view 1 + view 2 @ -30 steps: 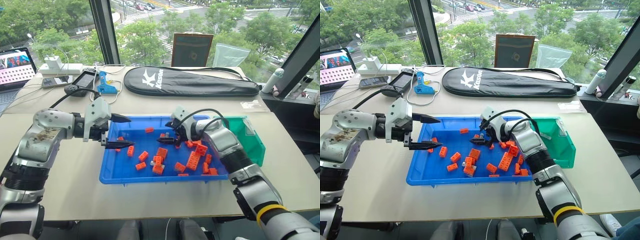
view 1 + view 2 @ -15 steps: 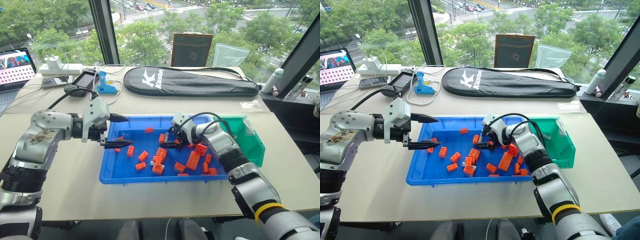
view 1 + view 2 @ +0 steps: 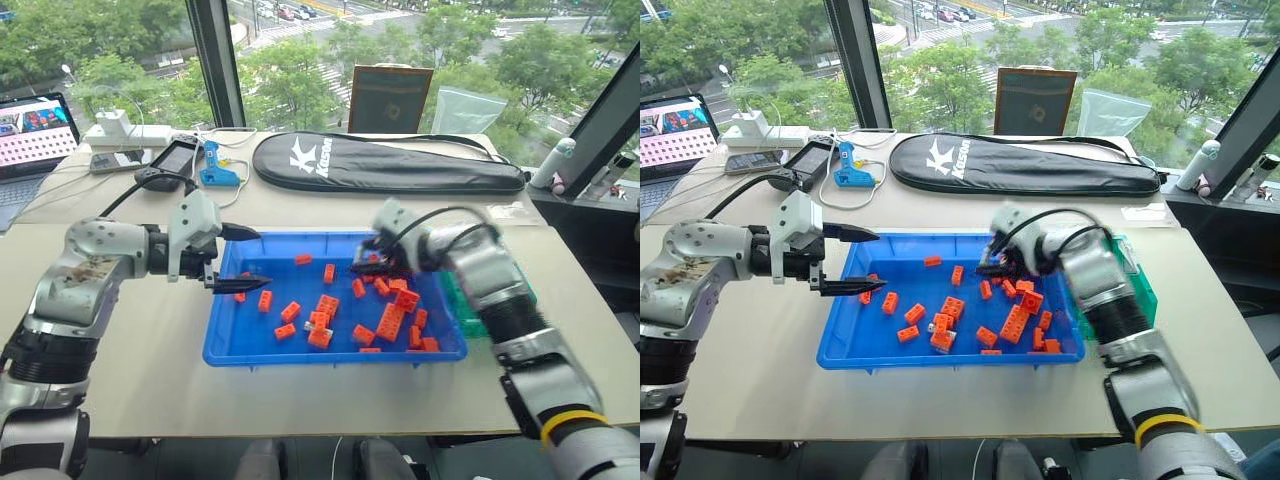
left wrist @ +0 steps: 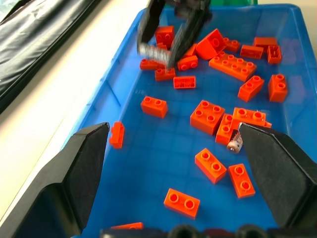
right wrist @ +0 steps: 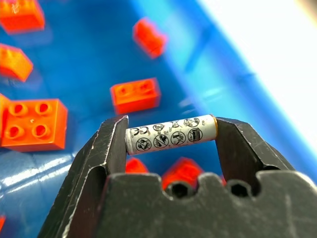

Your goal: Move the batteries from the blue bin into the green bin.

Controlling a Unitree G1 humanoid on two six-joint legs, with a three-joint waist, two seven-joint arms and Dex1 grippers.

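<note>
Beige table (image 3: 150, 370) by a window wall, trees and street beyond; laptop, cables and a black racket bag (image 3: 385, 165) at the far edge

Nearest the right gripper (image 5: 171, 135): a battery (image 5: 171, 135) spans its two fingers end to end, clamped by its flat caps, white printed sleeve facing the camera. Light, rigid, smooth metal, so likely to slip or pivot if the squeeze loosens. An end-to-end hold gives little contact; across the middle of the barrel would probably be surer, though this one looks square.

Below that gripper: the blue bin (image 3: 225, 340), its floor strewn with orange bricks (image 3: 388, 322). A second battery (image 4: 235, 142) lies against the bricks between the two grippers.

Beyond the right forearm: the green bin (image 3: 1140, 285), mostly hidden, touching the blue bin's right side.

Left gripper (image 3: 238, 258): fingers spread wide, holding nothing, hovering over the blue bin's left rim, well apart from the right one.

Change from a second ago: right gripper was down among the bricks, fingers wider; now closed on the battery, raised and shifted toward the green bin. Left gripper unchanged. Camera tilted slightly
</note>
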